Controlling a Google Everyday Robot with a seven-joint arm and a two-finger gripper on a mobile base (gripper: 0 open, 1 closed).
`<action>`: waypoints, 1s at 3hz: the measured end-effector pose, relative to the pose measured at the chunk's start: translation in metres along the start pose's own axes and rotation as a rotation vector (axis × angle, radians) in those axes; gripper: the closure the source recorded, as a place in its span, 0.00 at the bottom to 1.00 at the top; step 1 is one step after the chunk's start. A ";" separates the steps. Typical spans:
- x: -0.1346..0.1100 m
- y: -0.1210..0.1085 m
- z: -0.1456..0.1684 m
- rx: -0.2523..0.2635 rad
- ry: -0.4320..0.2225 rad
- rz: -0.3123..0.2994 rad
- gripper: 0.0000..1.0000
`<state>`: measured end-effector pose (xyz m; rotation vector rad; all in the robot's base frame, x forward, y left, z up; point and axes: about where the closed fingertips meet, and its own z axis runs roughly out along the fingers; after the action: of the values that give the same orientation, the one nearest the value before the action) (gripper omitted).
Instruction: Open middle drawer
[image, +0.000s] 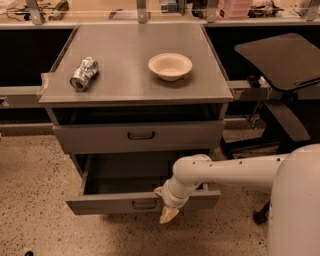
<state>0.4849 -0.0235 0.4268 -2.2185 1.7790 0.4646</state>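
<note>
The middle drawer (107, 204) is a grey metal drawer pulled out well beyond the cabinet body, with its inside showing. Its small dark loop handle (144, 204) sits at the centre of its front. My gripper (168, 214), cream-tipped on a white arm (225, 172), straddles the top edge of that drawer front, one finger on each side. It is a little right of the handle and not on it. Above, another grey drawer front (90, 137) with its own loop handle (141, 135) is pulled partly open. Any drawer below the open one is hidden.
On the grey cabinet top (125, 80) lie a crushed silver can (83, 73) at the left and a cream bowl (170, 65) at the right. A dark chair (280, 60) stands to the right. The floor (35, 200) is speckled. My white body (297, 210) fills the lower right.
</note>
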 end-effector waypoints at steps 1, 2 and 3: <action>-0.004 0.009 0.000 -0.027 -0.005 -0.014 0.59; -0.007 0.020 0.002 -0.058 -0.022 -0.012 0.62; -0.007 0.019 0.001 -0.058 -0.022 -0.012 0.62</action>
<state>0.4646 -0.0210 0.4288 -2.2521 1.7617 0.5427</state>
